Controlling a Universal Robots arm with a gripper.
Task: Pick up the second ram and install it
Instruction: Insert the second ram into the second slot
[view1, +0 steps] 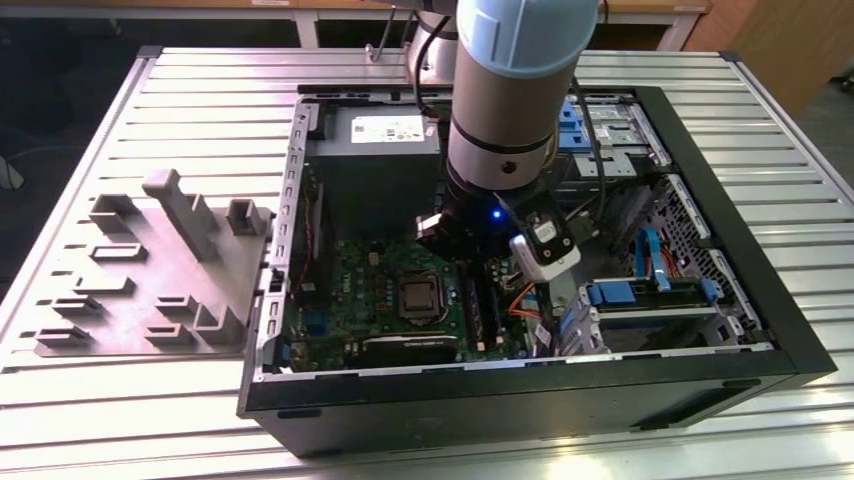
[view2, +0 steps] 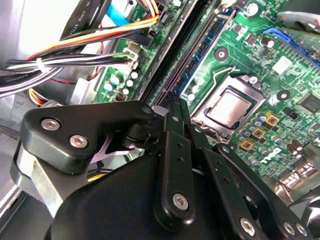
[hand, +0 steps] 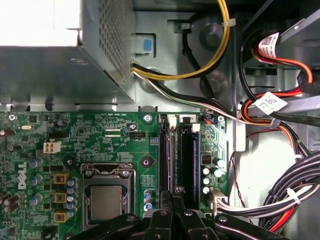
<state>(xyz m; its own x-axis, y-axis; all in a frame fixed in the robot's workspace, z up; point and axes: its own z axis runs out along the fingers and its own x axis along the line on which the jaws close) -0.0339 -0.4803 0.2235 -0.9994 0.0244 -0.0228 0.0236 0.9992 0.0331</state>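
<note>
Seating step, by the look of it. The pincer (hand: 177, 192) was closed to a narrow gap over the memory slots on the green board (hand: 75, 130). It appeared to grip the second ram (hand: 186, 150), a thin dark strip that ran edge-on out from between its tips.

- The second ram stood in the slot row, just beside a blue-faced stick (hand: 196, 150) already in its socket. In the exterior view that row lay at 3 o'clock of the processor (view1: 420, 295), with the power supply (view1: 380, 150) at 12 o'clock.
- I couldn't tell whether it was fully home or whether the white end latches (hand: 196, 127) had caught.
- My read on doing it well:
  - Keep the stick plumb.
  - Line up the notch before loading.
  - Push straight down, with no rocking toward its neighbour.
- Risk: the cable bundle (hand: 260, 200) sat near the slot end and could snag the linkage.
- The case stood on the tabletop (view1: 200, 100).
</note>
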